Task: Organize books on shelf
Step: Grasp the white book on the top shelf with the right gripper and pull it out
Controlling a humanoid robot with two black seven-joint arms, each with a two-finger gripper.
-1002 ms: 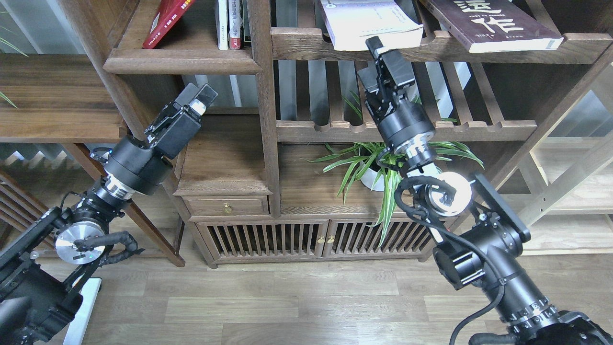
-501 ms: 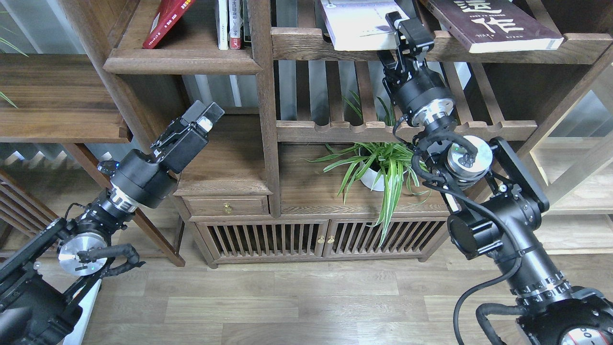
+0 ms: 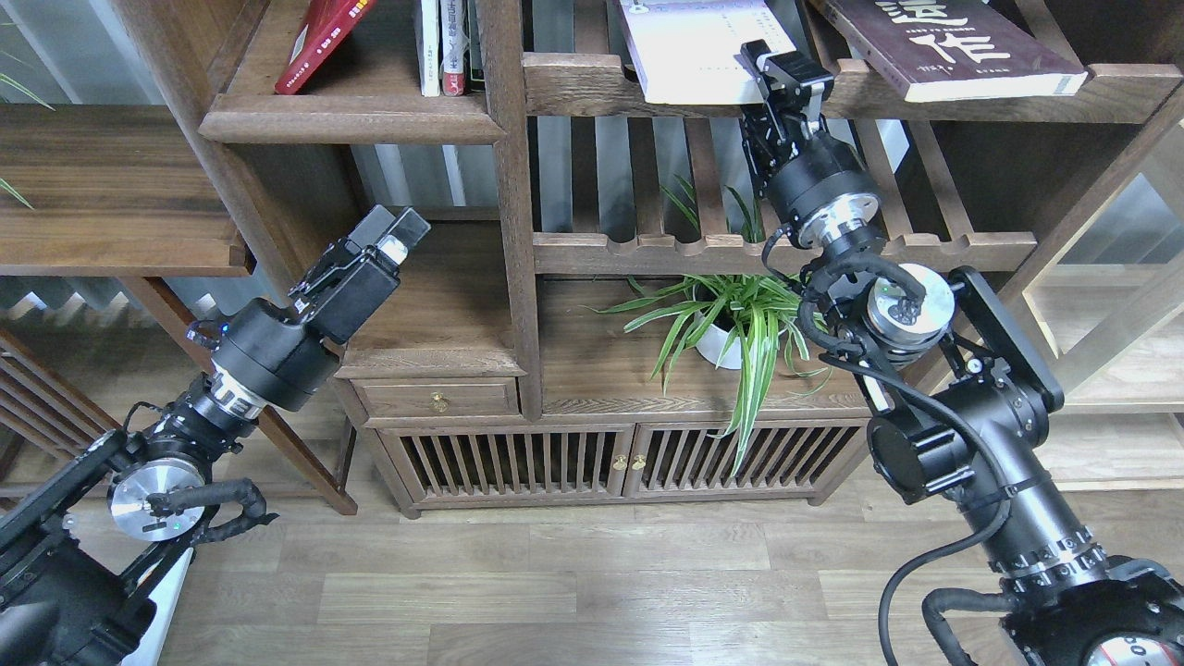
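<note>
Right gripper (image 3: 784, 72) at white book's (image 3: 698, 51) near corner, grip state unclear; left gripper (image 3: 393, 231) narrow, idle. Risk: shallow bite, book slips off rack.

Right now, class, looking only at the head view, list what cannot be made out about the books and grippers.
- White book: far end cut off by the top edge.
- Maroon book: title partly cut off by the same edge.
- Red book: only a lower corner shows.
- Right gripper: its contact with the white book is unclear, hidden by its own fingers.
- Left gripper: seen end-on, so its opening is unclear.
</note>
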